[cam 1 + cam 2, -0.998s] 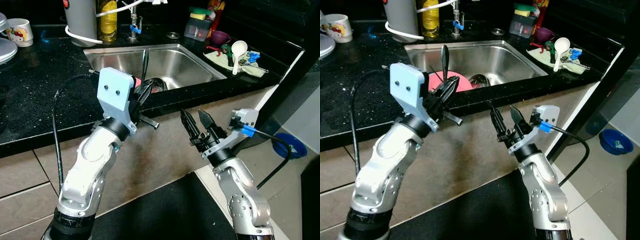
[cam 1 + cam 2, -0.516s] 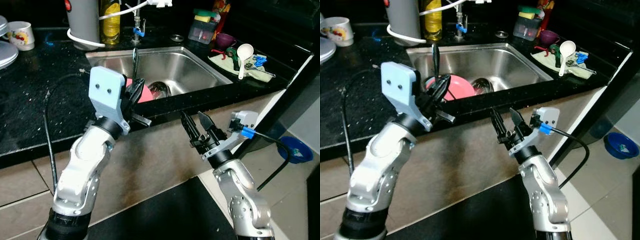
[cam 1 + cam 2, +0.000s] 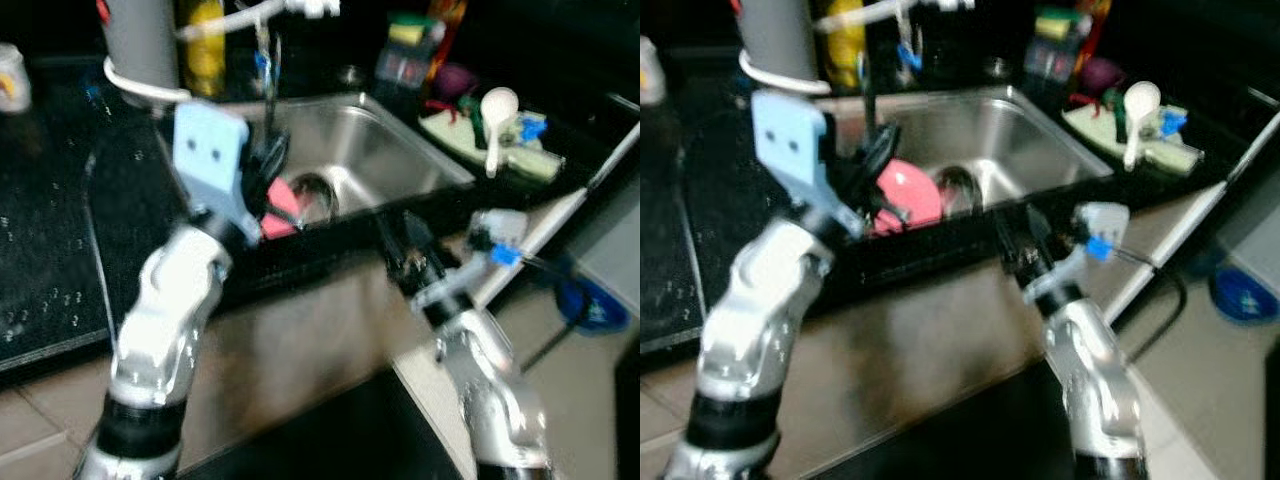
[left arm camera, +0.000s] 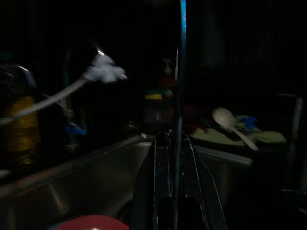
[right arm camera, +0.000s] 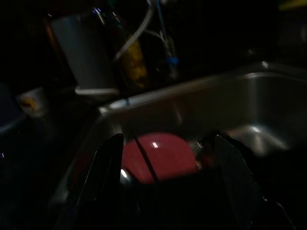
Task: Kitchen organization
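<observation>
My left gripper (image 3: 265, 165) is shut on a thin dark utensil (image 3: 272, 70) that stands upright over the near left part of the steel sink (image 3: 400, 150). In the left wrist view the utensil (image 4: 181, 72) rises as a narrow strip from between the fingers (image 4: 158, 191). A pink bowl (image 3: 905, 190) lies in the sink just beyond that gripper, with a metal item (image 3: 318, 188) beside it. My right gripper (image 3: 405, 245) is open and holds nothing, close to the counter's front edge below the sink. Its fingers (image 5: 103, 177) frame the pink bowl (image 5: 156, 155).
A grey canister (image 3: 135, 40), a yellow bottle (image 3: 205, 45) and the tap (image 3: 262, 55) stand behind the sink. A white spoon (image 3: 497, 105) lies on a green cloth to the right. The black counter (image 3: 50, 230) runs to the left. A blue bowl (image 3: 590, 300) sits on the floor at the right.
The whole picture has shifted and blurred, so the camera is moving. My left gripper with the utensil now sits farther over the sink, and my right gripper is nearer the counter edge.
</observation>
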Motion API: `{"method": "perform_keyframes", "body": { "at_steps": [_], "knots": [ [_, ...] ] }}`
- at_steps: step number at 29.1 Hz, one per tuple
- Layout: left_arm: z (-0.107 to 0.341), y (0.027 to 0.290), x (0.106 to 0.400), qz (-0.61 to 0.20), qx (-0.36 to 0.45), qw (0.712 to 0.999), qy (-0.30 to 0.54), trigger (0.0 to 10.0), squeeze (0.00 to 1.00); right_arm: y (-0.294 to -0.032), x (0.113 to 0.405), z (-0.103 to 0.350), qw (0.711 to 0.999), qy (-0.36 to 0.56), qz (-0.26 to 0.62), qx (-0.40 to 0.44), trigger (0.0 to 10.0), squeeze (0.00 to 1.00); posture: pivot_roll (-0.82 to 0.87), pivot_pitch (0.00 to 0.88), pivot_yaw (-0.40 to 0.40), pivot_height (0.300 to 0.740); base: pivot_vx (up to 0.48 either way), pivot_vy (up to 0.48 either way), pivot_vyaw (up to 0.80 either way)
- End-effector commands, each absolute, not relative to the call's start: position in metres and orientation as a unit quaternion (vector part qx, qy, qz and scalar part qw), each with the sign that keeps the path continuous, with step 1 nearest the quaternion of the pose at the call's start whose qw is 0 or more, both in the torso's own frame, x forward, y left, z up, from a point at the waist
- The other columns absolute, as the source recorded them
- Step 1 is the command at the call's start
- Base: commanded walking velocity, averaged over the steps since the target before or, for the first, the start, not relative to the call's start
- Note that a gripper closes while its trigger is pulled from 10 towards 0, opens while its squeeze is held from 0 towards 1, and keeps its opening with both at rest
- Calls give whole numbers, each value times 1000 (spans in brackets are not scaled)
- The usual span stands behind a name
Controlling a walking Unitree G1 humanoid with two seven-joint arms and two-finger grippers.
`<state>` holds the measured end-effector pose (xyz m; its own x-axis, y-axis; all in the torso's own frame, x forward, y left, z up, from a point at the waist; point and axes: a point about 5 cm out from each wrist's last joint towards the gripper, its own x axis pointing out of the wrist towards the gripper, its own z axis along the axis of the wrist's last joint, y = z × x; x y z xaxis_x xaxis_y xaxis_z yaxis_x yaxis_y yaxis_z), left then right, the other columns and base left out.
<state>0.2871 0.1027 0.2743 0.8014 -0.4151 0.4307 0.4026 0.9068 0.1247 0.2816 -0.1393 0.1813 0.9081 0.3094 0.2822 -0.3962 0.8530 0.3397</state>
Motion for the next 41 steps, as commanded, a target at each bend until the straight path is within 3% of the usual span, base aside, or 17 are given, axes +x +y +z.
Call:
{"method": "perform_keyframes", "body": {
  "at_steps": [1, 7, 13, 18, 24, 25, 27, 28, 33, 37, 38, 41],
  "knots": [
    [274, 101, 287, -225, 13, 947, -229, 10000, 0, -138, 282, 180, 956, -101, 185, 206, 10000, 0, 95, 1, -171, 740, 375, 0, -788],
    [272, 97, 289, -238, 38, 946, -218, 10000, 0, -138, 283, 180, 956, -98, 183, 205, 10000, 0, 94, 1, -169, 740, 355, 0, -756],
    [252, 96, 300, -243, 223, 928, -174, 10000, 0, -138, 283, 181, 957, -103, 182, 204, 10000, 0, 94, 0, -169, 740, 0, 0, 0],
    [232, 105, 309, -235, 236, 939, -92, 10000, 0, -138, 282, 181, 957, -103, 180, 201, 10000, 0, 91, 0, -167, 740, 0, 0, 0],
    [223, 114, 314, -212, 236, 947, -52, 10000, 0, -138, 282, 181, 958, -102, 179, 199, 10000, 0, 90, 0, -167, 740, 0, 0, 0],
    [222, 115, 315, -211, 230, 949, -43, 10000, 133, -138, 282, 181, 958, -101, 179, 199, 10000, 0, 90, 0, -168, 740, 0, 0, 0],
    [220, 115, 315, -213, 221, 951, -33, 10000, 996, -138, 282, 180, 958, -100, 179, 198, 10000, 0, 91, 1, -168, 740, 0, 0, 0],
    [220, 115, 314, -215, 218, 952, -31, 10000, 1000, -138, 282, 180, 958, -100, 179, 198, 10000, 0, 91, 1, -168, 740, 0, 0, 0],
    [224, 116, 314, -205, 207, 956, -36, 10000, 1000, -138, 282, 180, 959, -99, 179, 197, 10000, 0, 91, 1, -169, 740, 0, 0, 0],
    [234, 125, 318, -140, 153, 977, -56, 10000, 1000, -138, 282, 180, 959, -99, 180, 196, 10000, 0, 91, 2, -171, 740, 0, 0, 0],
    [237, 126, 319, -128, 138, 980, -63, 10000, 0, -138, 282, 180, 959, -98, 181, 196, 10000, 0, 91, 2, -171, 740, 0, 0, 0],
    [241, 128, 317, -114, 105, 985, -76, 10000, 0, -137, 282, 180, 959, -98, 182, 196, 10000, 0, 91, 2, -171, 740, 0, 0, 0]
  ]
}}
